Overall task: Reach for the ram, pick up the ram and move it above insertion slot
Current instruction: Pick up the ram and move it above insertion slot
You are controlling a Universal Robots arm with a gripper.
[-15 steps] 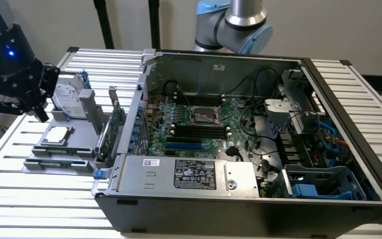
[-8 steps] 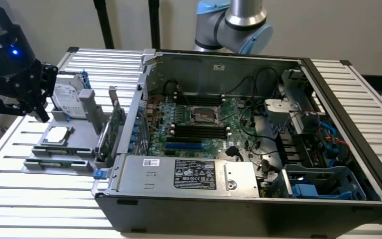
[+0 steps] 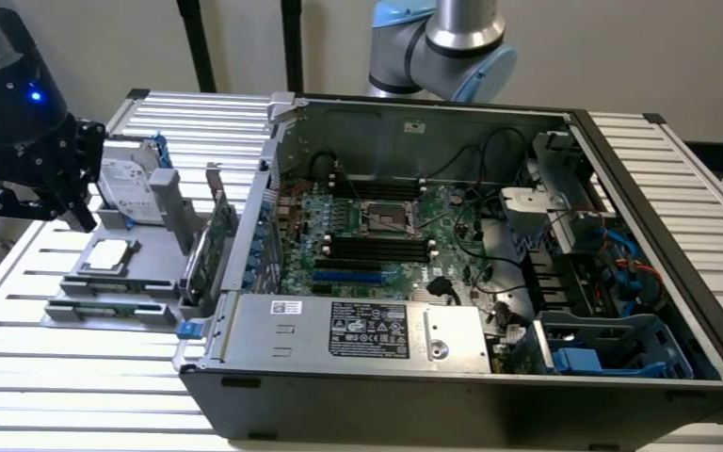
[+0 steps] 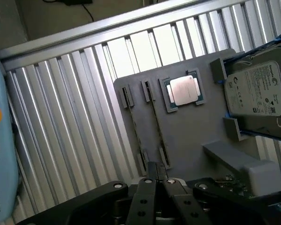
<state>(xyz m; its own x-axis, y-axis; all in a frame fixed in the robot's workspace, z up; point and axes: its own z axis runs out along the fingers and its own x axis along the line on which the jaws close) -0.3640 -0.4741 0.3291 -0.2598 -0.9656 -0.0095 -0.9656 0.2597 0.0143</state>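
End effector (image 4: pixel 158 177) narrow, fingers near together, hovering over tray (image 4: pixel 192 133); ram (image 4: pixel 157 129) edge-on in its slot, untouched.

Open desktop case (image 3: pixel 336 400) on a slatted metal table (image 3: pixel 86 377), with a grey parts tray (image 4: pixel 187 136) beside it.
Inside the case lie a green motherboard (image 3: pixel 450 212) with its CPU socket (image 3: pixel 386 217), a labelled power supply (image 3: pixel 361 330) and a blue drive caddy (image 3: pixel 613 348). The tray carries a processor chip (image 4: pixel 184 90) and a silver hard drive (image 4: pixel 260 89); an upright green expansion card (image 3: pixel 221 240) stands between tray and case.
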